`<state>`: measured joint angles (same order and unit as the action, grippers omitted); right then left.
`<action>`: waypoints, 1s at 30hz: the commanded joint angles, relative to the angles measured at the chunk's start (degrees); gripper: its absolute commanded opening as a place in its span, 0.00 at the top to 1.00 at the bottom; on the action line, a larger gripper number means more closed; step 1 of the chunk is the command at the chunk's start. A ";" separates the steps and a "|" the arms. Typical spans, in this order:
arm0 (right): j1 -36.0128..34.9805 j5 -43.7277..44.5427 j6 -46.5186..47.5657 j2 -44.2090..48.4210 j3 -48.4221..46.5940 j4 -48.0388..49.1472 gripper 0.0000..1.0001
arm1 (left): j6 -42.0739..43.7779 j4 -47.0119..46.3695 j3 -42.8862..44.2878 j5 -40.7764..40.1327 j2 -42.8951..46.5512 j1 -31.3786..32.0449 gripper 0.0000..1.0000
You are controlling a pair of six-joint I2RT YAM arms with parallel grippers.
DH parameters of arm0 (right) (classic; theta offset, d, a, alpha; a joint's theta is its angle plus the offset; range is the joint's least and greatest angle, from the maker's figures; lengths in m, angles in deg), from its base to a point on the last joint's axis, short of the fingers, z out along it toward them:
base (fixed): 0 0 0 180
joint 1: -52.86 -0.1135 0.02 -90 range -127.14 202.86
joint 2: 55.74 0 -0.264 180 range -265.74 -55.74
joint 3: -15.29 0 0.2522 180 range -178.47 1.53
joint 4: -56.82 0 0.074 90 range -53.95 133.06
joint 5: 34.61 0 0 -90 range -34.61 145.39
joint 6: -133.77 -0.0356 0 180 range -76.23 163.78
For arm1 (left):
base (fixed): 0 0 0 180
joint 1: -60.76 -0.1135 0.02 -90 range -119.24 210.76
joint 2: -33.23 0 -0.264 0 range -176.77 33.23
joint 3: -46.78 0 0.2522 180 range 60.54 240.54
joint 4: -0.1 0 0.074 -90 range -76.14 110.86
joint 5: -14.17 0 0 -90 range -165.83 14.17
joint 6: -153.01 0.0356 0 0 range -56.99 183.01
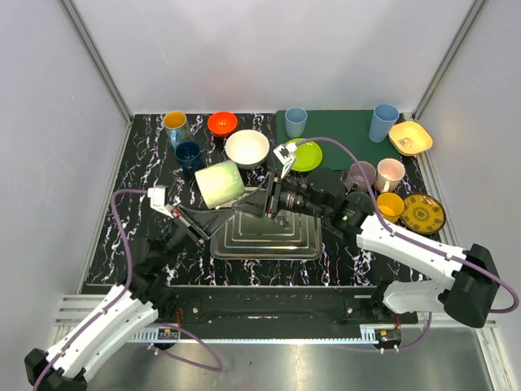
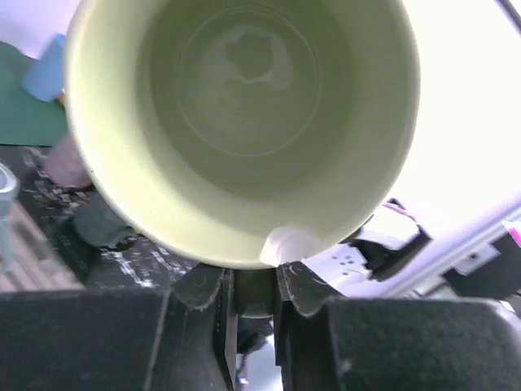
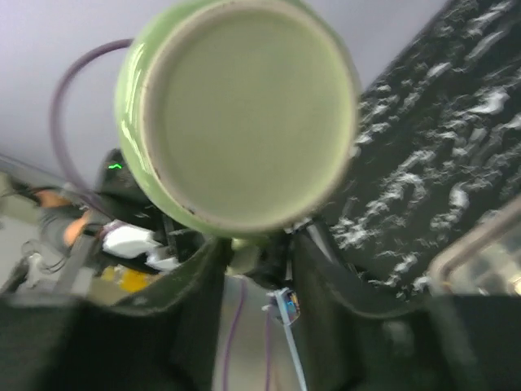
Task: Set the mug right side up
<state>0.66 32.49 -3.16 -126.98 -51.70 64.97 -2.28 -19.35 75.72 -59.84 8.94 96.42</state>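
Mug (image 1: 220, 184) of pale green colour hangs in the air, lying on its side, above the far left corner of the metal tray (image 1: 244, 249) that sits in the middle of the black marbled tabletop (image 1: 138, 236). It touches neither the tray nor the tabletop. Its opening points to the left arm, so the left wrist view looks straight into the empty inside, and its flat base points to the right arm and shows in the upper part of the right wrist view. The left gripper (image 2: 252, 297) is nearly closed, its two fingers pinching a part of the mug just under the rim; this part is in shadow and I cannot tell if it is the handle. The right gripper (image 3: 256, 254) is under the base end with its jaws a little apart, a small green piece of the mug between them, and a gap shows on each side of the piece. Behind the mug stand a white bowl (image 1: 247, 148), a dark blue cup (image 1: 189, 153) and a green plate (image 1: 306, 155), all apart from it.
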 commanded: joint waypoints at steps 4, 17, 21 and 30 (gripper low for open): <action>-0.53 24.85 12.12 2.25 -8.29 -34.45 0.26 | 20.99 43.50 15.83 -24.48 3.57 0.11 1.00; -0.53 46.53 16.08 7.17 -7.41 -48.97 0.24 | 32.16 68.45 41.32 -31.15 -31.66 -30.95 1.00; -0.53 48.73 17.93 7.70 -7.59 -51.09 0.24 | 33.48 65.30 44.67 -26.81 -46.06 -37.49 1.00; 0.17 46.64 16.79 13.14 -1.44 -46.79 0.08 | 37.17 57.74 56.09 -22.05 -69.46 -41.37 1.00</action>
<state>0.40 79.88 13.91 -117.32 -54.98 15.09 31.75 47.36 124.77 -84.43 -56.76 56.22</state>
